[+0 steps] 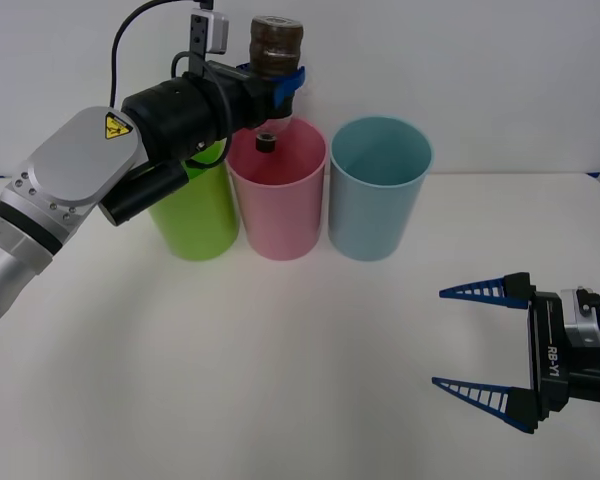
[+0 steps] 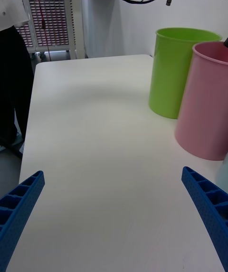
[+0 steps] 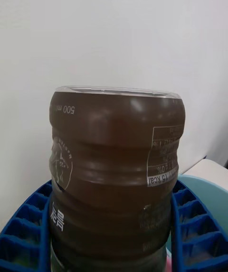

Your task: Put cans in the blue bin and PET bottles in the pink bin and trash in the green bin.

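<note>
My left gripper [image 1: 279,82] is opening around the PET bottle [image 1: 278,44], a clear bottle with a dark brown label. It hangs upside down, its dark cap [image 1: 265,143] pointing into the mouth of the pink bin [image 1: 280,215]. The left wrist view has the bottle [image 3: 114,158] between the blue fingers [image 3: 28,224], with the blue bin's rim [image 3: 209,191] beyond. The green bin [image 1: 195,215] stands to the pink bin's left and the blue bin [image 1: 378,200] to its right. At the table's near right, my right gripper [image 1: 485,345] is open and holds nothing.
The three bins stand in a row along the back of the white table [image 1: 300,360], close to the wall. In the right wrist view, the green bin [image 2: 175,72] and pink bin [image 2: 206,106] stand beyond bare tabletop [image 2: 95,134], whose far edge lies past them.
</note>
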Robot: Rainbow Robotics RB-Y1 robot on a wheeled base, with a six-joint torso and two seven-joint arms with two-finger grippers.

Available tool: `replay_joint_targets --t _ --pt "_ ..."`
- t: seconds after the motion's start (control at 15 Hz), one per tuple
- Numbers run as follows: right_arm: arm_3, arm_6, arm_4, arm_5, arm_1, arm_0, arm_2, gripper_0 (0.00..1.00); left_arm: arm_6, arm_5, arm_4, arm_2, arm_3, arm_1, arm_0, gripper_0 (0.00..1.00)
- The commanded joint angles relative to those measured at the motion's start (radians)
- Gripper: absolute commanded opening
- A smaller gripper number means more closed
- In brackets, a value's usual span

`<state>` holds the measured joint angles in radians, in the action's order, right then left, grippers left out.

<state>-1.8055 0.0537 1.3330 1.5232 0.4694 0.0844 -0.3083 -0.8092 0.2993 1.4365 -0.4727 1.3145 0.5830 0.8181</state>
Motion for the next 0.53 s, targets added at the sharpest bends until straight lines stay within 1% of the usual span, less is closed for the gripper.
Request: replay_joint_targets --t 0.07,0.47,0.53 --pt "0.000 0.000 0.000 0.000 0.000 0.000 0.000 1.00 -0.002 -0.002 0.005 0.000 0.000 0.003 0.000 0.83" --pt "0.000 0.000 0.000 0.000 0.000 0.000 0.000 1.00 -0.013 0.000 0.004 -0.001 0.000 0.003 0.000 0.84" --pt "0.000 0.000 0.000 0.000 0.000 0.000 0.000 1.00 -0.010 0.014 0.004 0.000 0.000 0.004 0.000 0.85"
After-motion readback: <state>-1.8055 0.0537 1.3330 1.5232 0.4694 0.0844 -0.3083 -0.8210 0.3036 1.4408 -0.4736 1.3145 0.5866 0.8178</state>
